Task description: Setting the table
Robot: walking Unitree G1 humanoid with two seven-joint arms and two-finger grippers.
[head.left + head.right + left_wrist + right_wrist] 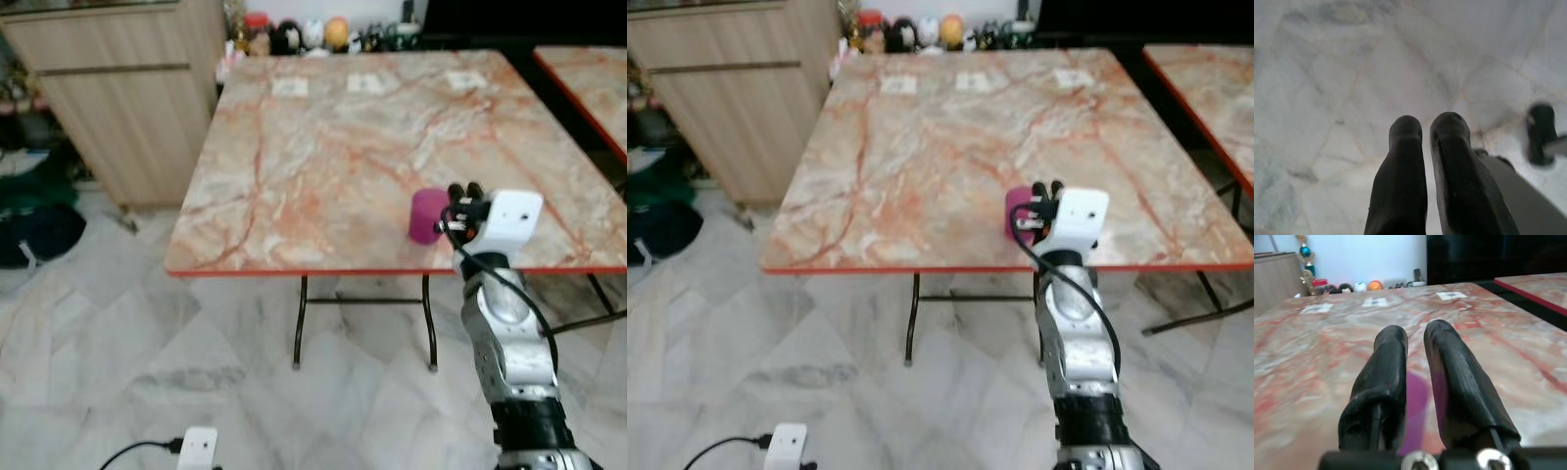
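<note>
A magenta cup (427, 215) is standing upright near the front edge of the marble-patterned surface (333, 147), toward its 5 o'clock corner. The right pincer (462, 194) is hovering just beside the cup at its 3 o'clock, fingers (1391, 367) nearly together with a narrow gap, gripping nothing; the cup is showing purple behind that gap. Three small white cards (364, 84) are lying in a row along the surface's far edge at 12 o'clock. Beyond them, small figurines and jars (294, 35) are lining the wall. A wooden cabinet (127, 88) is standing at 10 o'clock, and a second red-edged surface (588, 78) at 2 o'clock. The left pincer (1425, 142) is hanging over the pale marble floor (147, 333), fingers almost touching, empty.
</note>
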